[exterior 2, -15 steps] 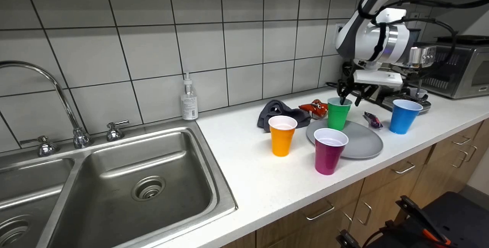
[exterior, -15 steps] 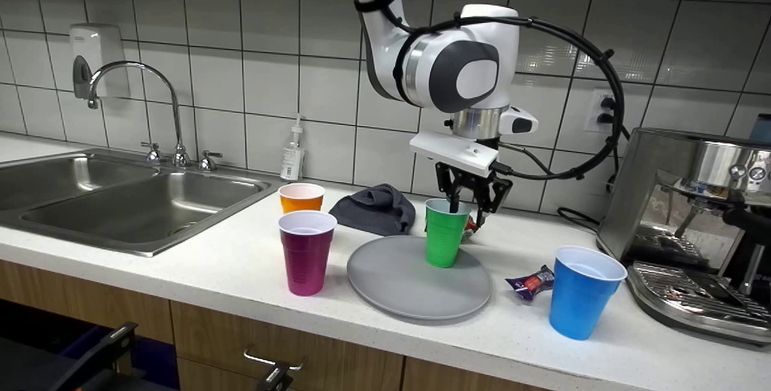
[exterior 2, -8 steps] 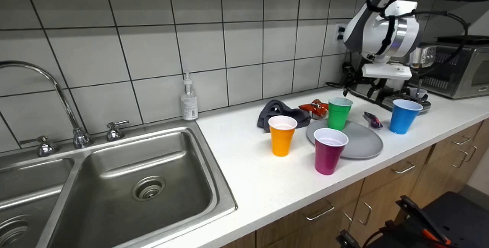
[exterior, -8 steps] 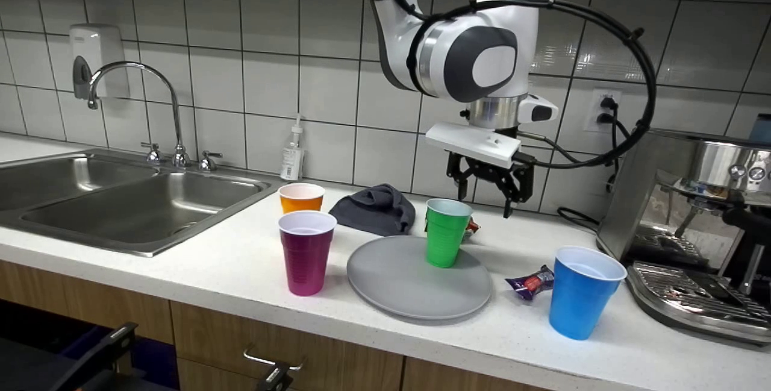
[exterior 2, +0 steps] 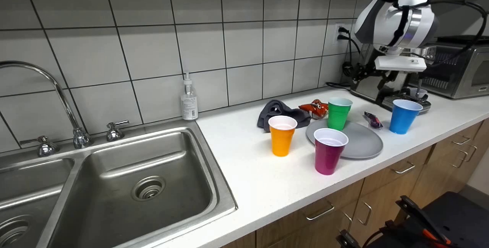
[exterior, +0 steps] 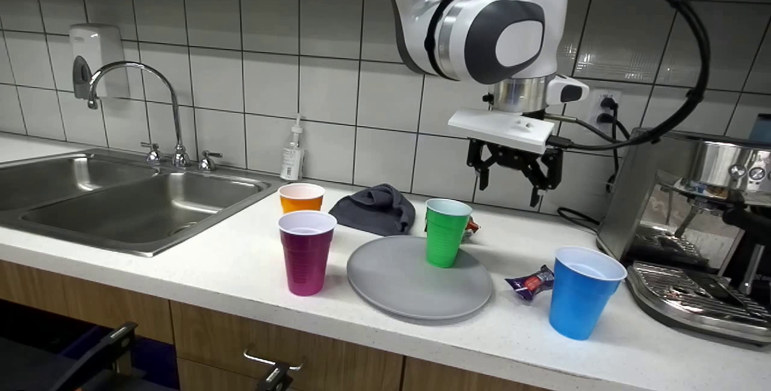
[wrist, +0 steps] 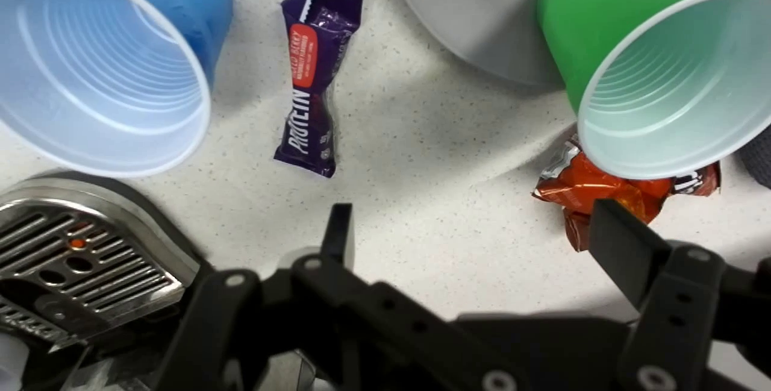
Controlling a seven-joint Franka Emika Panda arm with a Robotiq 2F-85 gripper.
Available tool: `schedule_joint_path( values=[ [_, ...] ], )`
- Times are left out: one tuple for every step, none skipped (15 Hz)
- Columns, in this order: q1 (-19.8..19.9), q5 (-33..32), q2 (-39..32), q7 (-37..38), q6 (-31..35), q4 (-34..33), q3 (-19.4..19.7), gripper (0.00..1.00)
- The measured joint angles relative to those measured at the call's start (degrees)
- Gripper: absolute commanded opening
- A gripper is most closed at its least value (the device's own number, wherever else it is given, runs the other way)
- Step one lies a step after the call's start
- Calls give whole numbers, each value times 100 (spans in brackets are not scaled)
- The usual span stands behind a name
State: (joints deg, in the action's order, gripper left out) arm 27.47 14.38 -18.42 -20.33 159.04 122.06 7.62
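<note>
Pincer (exterior: 509, 190) spread w/ nothing btwn jaws, hangs above desk (exterior: 241, 258) nr green cup (exterior: 444, 237), upright on gray plate (exterior: 397, 285), prob steady unheld b/c base sits flat.

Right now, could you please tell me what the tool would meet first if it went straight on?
Probably the speckled white countertop, since the open tool points down at it; depth is unclear, so one fingertip might brush the orange-red snack packet first.
</note>
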Motion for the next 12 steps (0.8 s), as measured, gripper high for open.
schedule_joint_path(
  values=[
    [22,0,15,-42,-25,0,24,100],
    [43,0,27,-99,-74,-2,53,100],
    [71,0,34,-155,-130,-7,78,100],
    [108,0,37,-219,-197,-20,97,100],
    [141,0,37,-300,-254,-36,119,100],
    [179,0,38,-386,-300,-51,137,100],
    [215,0,38,-469,-319,-62,151,100],
    [256,0,38,-549,-334,-74,161,100],
    [288,0,38,-605,-358,-88,177,100],
    [316,0,38,-662,-401,-106,197,100],
    [351,0,37,-742,-443,-127,208,100],
    [399,0,37,-843,-484,-149,210,100]
  ],
)
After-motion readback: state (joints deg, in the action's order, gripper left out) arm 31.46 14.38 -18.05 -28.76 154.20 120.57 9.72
